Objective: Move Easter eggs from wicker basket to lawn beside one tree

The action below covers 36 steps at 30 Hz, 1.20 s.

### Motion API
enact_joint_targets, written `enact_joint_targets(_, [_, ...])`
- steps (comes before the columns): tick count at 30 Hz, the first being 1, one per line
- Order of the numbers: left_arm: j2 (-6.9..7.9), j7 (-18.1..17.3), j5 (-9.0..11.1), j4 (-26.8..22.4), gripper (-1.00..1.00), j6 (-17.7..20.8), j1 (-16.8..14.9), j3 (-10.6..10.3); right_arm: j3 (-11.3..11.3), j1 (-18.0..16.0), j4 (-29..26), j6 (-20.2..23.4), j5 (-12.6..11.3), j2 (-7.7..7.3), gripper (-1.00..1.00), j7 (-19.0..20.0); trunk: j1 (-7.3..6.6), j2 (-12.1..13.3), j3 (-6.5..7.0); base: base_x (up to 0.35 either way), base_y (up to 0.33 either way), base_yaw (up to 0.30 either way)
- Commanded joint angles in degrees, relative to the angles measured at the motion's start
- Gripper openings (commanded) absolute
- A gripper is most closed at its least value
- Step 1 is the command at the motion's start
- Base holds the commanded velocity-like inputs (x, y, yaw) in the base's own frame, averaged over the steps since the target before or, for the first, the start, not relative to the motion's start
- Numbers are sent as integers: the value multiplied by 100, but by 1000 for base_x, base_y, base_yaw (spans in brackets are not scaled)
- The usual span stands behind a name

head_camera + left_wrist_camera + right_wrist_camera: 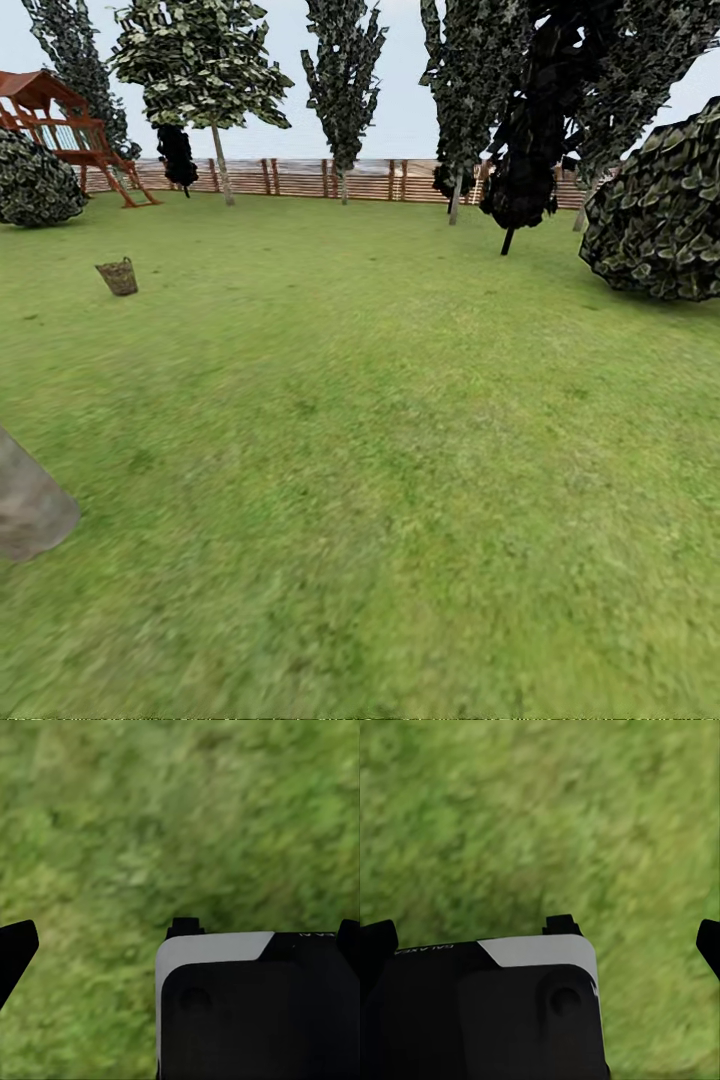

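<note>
Nearest to us in the head view, at the far left edge, a blurred grey-brown rounded shape (30,505) juts into the picture; we cannot tell what it is. Beyond it the lawn (380,450) spreads wide and flat, mottled green, up to the brown slatted fence (300,178) at the back of the garden. Going left to right across the far side, we see a round dark bush (35,182), then the red-brown play tower (60,125) behind it. Well in front of these, alone on the grass, stands the wicker basket (118,277), upright and small at this range; we cannot make out whether any eggs lie inside. Farther back stands the tree (205,70) with a pale bare trunk and a light-green crown, close to the fence. Right of it come tall narrow dark-leaved trees (345,80), and at the far right a large dark bush (660,210) sits on the grass. In the left wrist view we look down on grass past the robot's black-and-white body, with the left gripper's (176,934) dark fingertips (15,949) set far apart at the picture's two sides, holding nothing. In the right wrist view the right gripper (544,937) likewise has its fingertips (709,941) spread wide over bare grass, released.
</note>
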Motion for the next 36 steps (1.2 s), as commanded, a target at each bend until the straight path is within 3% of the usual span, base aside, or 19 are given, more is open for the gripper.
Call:
enact_joint_targets(1, [2, 7, -3, 6, 100, -23, -4, -4, -20, -2, -7, 0, -30, 3, 100, -8, 3, -11, -20, 0, 0, 0])
enact_joint_targets(7, [21, 25, -16, 6, 100, -48, -4, -8, -5, -2, -7, -23, -30, 3, 100, -8, 3, -11, -38, 70, 0, 0])
enact_joint_targets(19, [42, 45, -16, 6, 100, -54, -4, -22, 1, -2, -8, -42, -29, 4, 100, -17, 3, -11, -40, 306, -10, 0])
enact_joint_targets(36, [44, 46, -11, 6, 100, -63, -4, -37, 0, -2, -8, -55, -30, 2, 100, -15, 3, -11, -40, 308, -156, 0])
